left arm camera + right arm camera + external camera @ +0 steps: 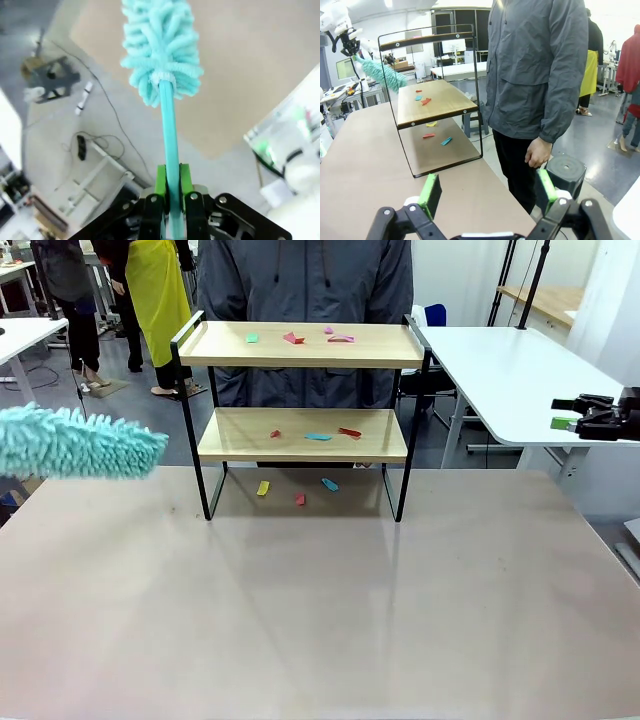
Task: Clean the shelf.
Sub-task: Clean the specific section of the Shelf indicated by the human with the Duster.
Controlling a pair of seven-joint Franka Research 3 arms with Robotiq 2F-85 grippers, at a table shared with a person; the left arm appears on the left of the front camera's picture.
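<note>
Left pincer (172, 184) is clamping shut on the duster (80, 443), green pads squeezing the thin teal handle from both sides. I'm seeing the handle running straight up from the pads to the fluffy teal head. That head is hanging in the air over the desk's (320, 620) left edge, level with the gap between the two boards, and it is standing apart from the shelf (385, 345), not touching it.

Right pincer (488, 192) is gaping wide, pads far apart, with nothing between them. It is sitting out past the desk's right edge, near the far right corner, in front of a white table (500, 360).

The shelf is standing upright at the desk's far edge, about the middle, both boards level. Scraps (293, 338) of coloured paper are lying on it: green, red and pink bits on the top board, red and blue ones on the lower board. More are lying on the desk under the lower board, yellow, red and blue.

A person (300, 280) in a grey jacket is standing just behind the shelf, at the far edge, one hand (538, 152) hanging loose by the side.
</note>
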